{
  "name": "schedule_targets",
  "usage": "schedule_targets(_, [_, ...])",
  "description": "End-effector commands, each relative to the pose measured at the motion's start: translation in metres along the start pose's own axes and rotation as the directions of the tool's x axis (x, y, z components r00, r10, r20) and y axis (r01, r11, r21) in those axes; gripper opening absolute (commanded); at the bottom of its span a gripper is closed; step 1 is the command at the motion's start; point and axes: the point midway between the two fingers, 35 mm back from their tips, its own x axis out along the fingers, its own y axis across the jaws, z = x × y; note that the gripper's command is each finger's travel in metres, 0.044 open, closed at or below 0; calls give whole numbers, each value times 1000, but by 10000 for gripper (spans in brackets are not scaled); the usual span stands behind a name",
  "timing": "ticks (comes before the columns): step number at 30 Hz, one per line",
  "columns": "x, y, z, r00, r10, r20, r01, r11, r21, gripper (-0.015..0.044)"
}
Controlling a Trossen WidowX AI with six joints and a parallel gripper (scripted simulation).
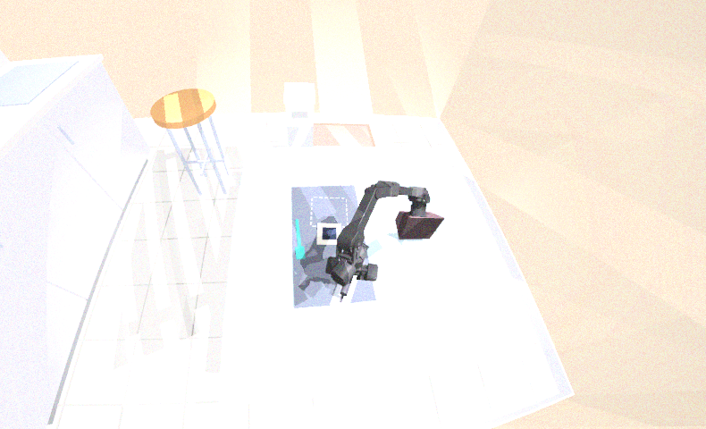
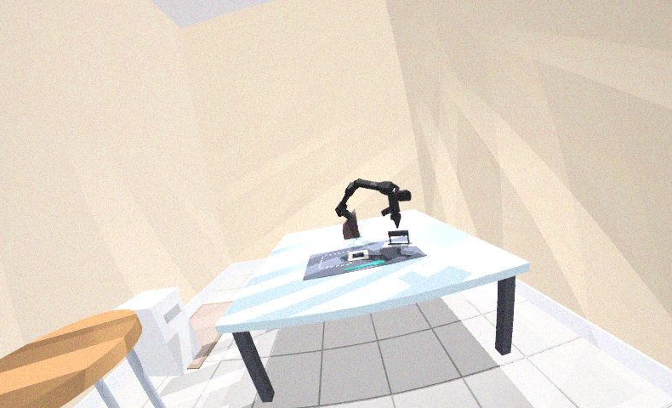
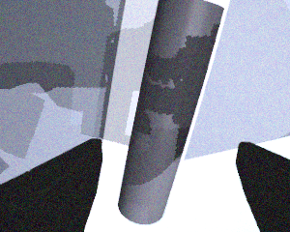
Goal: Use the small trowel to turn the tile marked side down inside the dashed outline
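Observation:
The tile [image 1: 320, 226] [image 2: 358, 259] lies flat on the mat [image 1: 299, 197] [image 2: 313, 273], its dark square mark facing up, at the edge of the dashed outline [image 1: 329, 197]. The small trowel [image 1: 351, 290] [image 2: 398, 234] [image 3: 159, 121] stands at the mat's other end, its thick dark handle raised on posts above a pale plate. My gripper [image 1: 341, 298] [image 2: 396, 225] [image 3: 170, 151] is open and empty just above the trowel. In the wrist view the handle shows between the fingers, roughly lengthwise and slightly tilted. The fingers do not grip it.
A teal flat tool [image 1: 299, 252] [image 2: 365, 265] lies on the mat beside the tile, along the long edge away from the arm's base. The brown arm base [image 1: 419, 227] [image 2: 350, 228] stands on the table [image 2: 259, 297]. A wooden stool [image 1: 184, 108] [image 2: 71, 343] stands off the table.

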Motion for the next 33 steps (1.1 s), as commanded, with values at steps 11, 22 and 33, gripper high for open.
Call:
schedule_targets(11, [2,1,0,1000,1,-2,-1,983,182,270])
schedule_targets(22, [20,2,0,1000,2,-2,-2,983,183,270])
schedule_targets(33, [37,2,0,1000,2,-1,-2,983,183,270])
